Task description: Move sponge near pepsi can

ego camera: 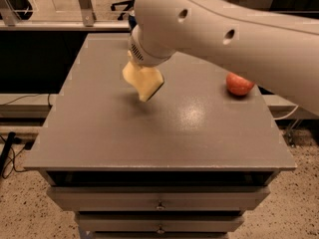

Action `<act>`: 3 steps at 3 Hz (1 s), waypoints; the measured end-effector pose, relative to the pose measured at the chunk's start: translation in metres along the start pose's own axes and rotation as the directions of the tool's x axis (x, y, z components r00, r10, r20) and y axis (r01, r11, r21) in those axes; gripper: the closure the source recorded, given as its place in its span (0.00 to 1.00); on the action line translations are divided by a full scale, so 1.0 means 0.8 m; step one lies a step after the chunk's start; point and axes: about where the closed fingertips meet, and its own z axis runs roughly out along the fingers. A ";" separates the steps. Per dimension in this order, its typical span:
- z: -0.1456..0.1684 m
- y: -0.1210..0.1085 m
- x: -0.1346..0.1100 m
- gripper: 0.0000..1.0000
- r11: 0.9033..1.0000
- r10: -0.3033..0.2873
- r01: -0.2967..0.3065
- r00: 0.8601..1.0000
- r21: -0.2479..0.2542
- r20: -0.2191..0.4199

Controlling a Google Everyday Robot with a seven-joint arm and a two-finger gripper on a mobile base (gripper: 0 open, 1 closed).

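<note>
Gripper [146, 86] under wrist, above table [149, 148] left-centre, shadow beneath. Sponge [130, 73] at it, pinched. Apple [239, 84] well apart, right.

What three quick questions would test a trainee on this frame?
1. True or false: the apple lies on the table, apart from the gripper.
2. Multiple choice: the gripper is (A) above the tabletop, left of the apple in the picture; (B) down by the drawers; (C) touching the apple.
3. Short answer: how many drawer knobs show below the tabletop?

Key: 1 true; 2 A; 3 two.
</note>
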 end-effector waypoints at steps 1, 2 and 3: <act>0.000 0.000 -0.001 1.00 1.000 -0.017 0.017 1.000 0.000 0.001; 0.005 -0.011 -0.005 1.00 1.000 -0.002 0.001 0.999 0.011 0.037; 0.017 -0.063 -0.031 1.00 0.998 0.021 -0.028 0.993 0.055 0.118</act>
